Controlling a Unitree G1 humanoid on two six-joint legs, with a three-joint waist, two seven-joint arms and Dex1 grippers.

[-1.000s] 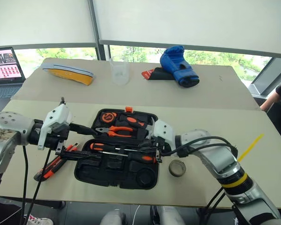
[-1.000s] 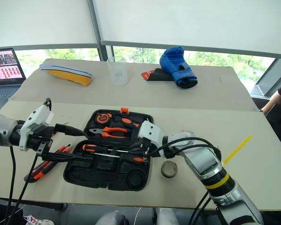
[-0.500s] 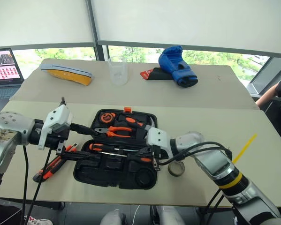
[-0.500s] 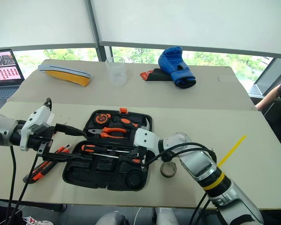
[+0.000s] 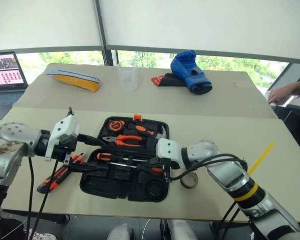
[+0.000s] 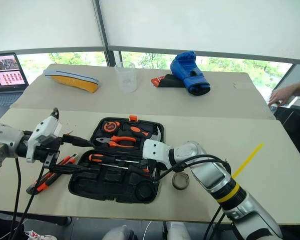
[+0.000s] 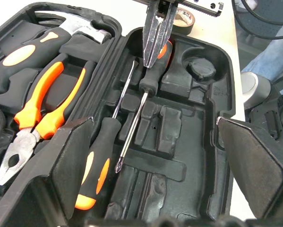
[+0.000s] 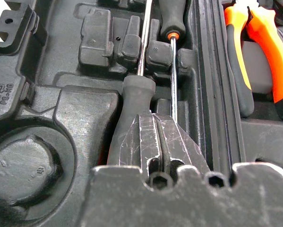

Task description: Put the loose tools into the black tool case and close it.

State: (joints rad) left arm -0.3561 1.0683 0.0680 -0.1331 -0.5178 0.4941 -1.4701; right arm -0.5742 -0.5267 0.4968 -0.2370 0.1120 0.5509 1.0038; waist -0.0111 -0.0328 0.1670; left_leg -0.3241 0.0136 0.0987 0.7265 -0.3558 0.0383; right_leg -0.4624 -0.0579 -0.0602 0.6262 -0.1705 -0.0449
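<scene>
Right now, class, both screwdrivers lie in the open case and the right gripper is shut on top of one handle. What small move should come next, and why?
Probably lift the right gripper off the screwdriver handle. Its fingers are shut, pressing rather than gripping, and the screwdriver already lies in its recess in the black tool case. The red-and-black hand tool beside the case is the nearest tool left out.

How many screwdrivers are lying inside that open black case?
2: one screwdriver with its handle toward the case's left end, the other reversed beside it, under the right gripper. More may be hidden.
</scene>
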